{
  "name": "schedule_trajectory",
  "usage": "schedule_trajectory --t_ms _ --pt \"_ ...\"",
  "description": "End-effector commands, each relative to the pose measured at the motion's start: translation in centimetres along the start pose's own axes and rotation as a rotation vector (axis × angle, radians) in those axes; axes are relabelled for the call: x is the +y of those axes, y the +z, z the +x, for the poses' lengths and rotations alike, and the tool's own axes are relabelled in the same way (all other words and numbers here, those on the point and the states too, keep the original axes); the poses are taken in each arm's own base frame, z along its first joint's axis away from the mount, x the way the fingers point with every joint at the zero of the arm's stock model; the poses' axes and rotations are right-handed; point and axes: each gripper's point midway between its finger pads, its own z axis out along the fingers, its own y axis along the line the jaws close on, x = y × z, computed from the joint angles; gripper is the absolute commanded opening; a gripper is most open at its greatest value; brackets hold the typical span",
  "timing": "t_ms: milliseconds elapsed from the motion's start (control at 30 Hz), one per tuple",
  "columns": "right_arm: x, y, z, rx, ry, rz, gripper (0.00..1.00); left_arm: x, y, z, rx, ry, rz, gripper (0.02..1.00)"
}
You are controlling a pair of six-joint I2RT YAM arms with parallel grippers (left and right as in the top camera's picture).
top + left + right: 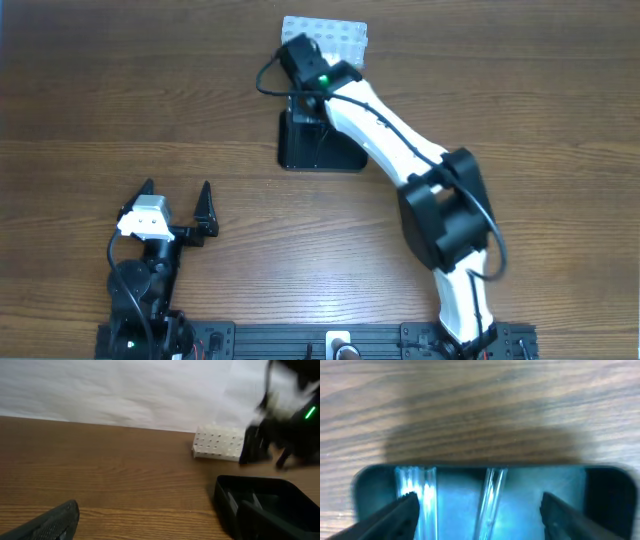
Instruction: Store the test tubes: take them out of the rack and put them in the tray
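Note:
The white test tube rack (323, 38) stands at the far edge of the table, with the black tray (345, 155) just in front of it. My right gripper (310, 97) hangs over the tray's far end. In the right wrist view it (480, 515) is open just above the tray (605, 495), its fingers (395, 517) spread wide. Two clear test tubes lie inside the tray: one (415, 500) by a fingertip, the other (492, 497) between the fingers, touching neither. My left gripper (178, 203) is open and empty at the near left.
From the left wrist view, the rack (220, 443) and tray (265, 505) sit far off across bare wood, with the right arm's wrist (290, 420) above them. A white wall backs the table. Both arm bases (330, 340) line the near edge.

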Motion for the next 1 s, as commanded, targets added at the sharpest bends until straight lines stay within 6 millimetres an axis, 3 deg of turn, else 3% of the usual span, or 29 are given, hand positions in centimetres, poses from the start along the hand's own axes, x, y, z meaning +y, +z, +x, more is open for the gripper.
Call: schedule_trajectory --t_ms 33,133,200,367,633,1000 --pt "-1.6 -10.8 -8.4 -0.364 -0.106 0.001 0.934 0.0 0.0 0.2 0.001 0.007 0.004 1.000" --pt "-2.9 -12.3 -12.0 -0.488 -0.104 -0.007 0.972 0.0 0.0 0.2 0.001 0.007 0.004 1.000" --pt "-3.8 -11.9 -13.7 -0.534 -0.089 0.000 0.991 0.0 0.0 0.2 0.001 0.007 0.004 1.000" --pt "-6.3 -7.9 -16.2 -0.568 -0.053 0.039 0.991 0.0 0.0 0.2 0.001 0.007 0.004 1.000" --pt "-8.4 -1.8 -17.1 -0.557 -0.017 0.068 0.991 0.0 0.0 0.2 0.001 0.007 0.004 1.000" --pt "-8.7 2.0 -16.8 -0.539 -0.011 0.056 0.958 0.0 0.0 0.2 0.001 0.007 0.003 1.000"
